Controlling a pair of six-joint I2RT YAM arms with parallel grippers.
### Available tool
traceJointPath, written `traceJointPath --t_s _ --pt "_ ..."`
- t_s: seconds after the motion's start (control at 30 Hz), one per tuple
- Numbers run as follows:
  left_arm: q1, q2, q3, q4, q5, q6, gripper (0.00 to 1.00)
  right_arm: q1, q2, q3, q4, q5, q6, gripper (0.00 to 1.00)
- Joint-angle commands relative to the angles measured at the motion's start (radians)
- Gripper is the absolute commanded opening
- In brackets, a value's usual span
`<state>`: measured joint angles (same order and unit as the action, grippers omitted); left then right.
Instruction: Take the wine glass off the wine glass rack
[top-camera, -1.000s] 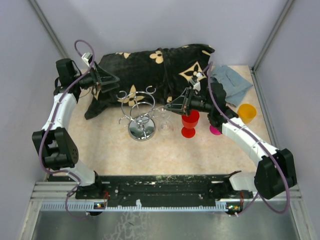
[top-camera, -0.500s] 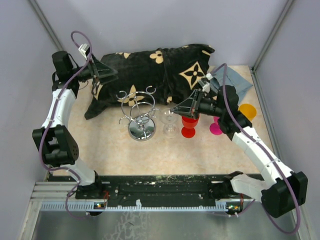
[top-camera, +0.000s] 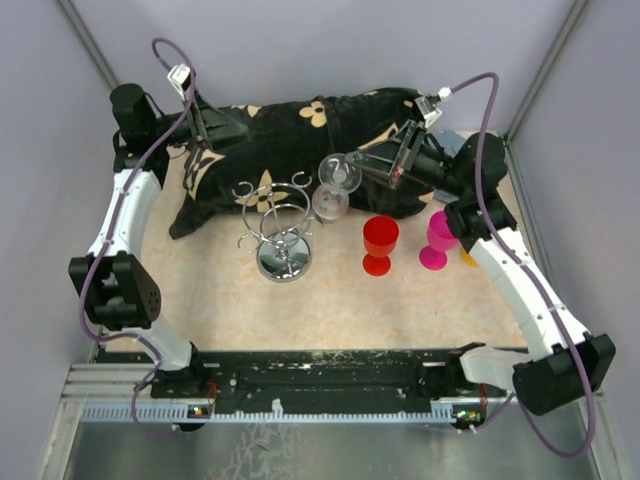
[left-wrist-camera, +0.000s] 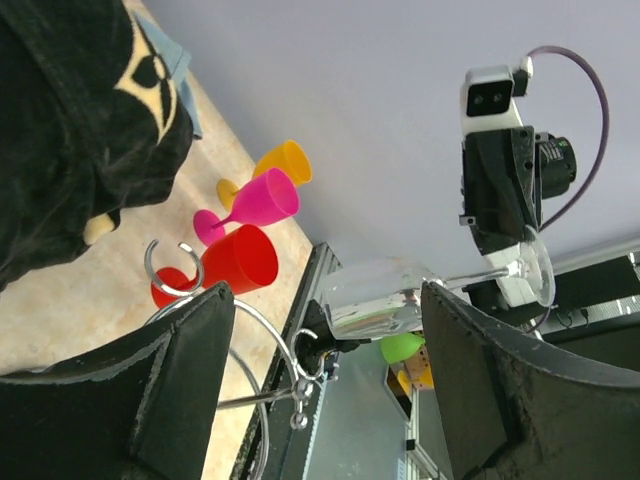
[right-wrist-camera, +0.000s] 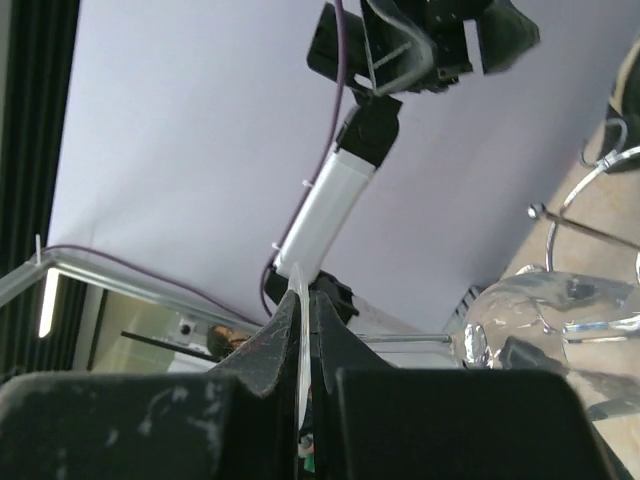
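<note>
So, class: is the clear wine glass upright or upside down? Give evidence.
Upside down: the right gripper pinches the wine glass by its foot, stem vertical, bowl beside the rack.

Both arms are built alike: the left arm (top-camera: 128, 215) and right arm (top-camera: 520, 290) have white shell links between chunky black joint housings. A purple cable (top-camera: 97, 262) runs along each. Each wrist carries a small white camera box (left-wrist-camera: 490, 93) with two dark lenses on a black bracket. The left gripper (top-camera: 238, 130) and right gripper (top-camera: 352, 167) are black, with broad wedge-shaped fingers (left-wrist-camera: 175, 400) scuffed grey at the edges. The bases share a black rail (top-camera: 330, 372).
</note>
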<state>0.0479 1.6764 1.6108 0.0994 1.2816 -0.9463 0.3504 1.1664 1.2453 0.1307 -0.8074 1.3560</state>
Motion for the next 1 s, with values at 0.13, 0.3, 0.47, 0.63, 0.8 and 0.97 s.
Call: traceJointPath --t_s 0.13,0.3,0.47,0.63,0.8,0.97 --pt "-0.037 -0.014 -0.043 0.415 -0.006 -0.264 0.93 -0.002 0.188 0.057 0.656 0.098 0.304 0.0" --pt "-0.057 0.028 -0.013 0.574 0.0 -0.368 0.96 -0.002 0.273 0.072 0.847 0.178 0.384 0.0" --pt "-0.084 0.058 0.004 0.668 0.0 -0.438 0.98 -0.002 0.324 0.118 0.914 0.233 0.38 0.0" --pt "-0.112 0.077 -0.008 0.732 -0.018 -0.485 0.98 -0.002 0.367 0.131 1.011 0.304 0.404 0.0" --pt "-0.122 0.089 -0.011 0.769 -0.033 -0.522 0.98 -0.002 0.394 0.129 1.079 0.346 0.421 0.0" --pt "-0.137 0.108 0.012 0.816 -0.049 -0.557 0.98 0.002 0.423 0.119 1.156 0.387 0.443 0.0"
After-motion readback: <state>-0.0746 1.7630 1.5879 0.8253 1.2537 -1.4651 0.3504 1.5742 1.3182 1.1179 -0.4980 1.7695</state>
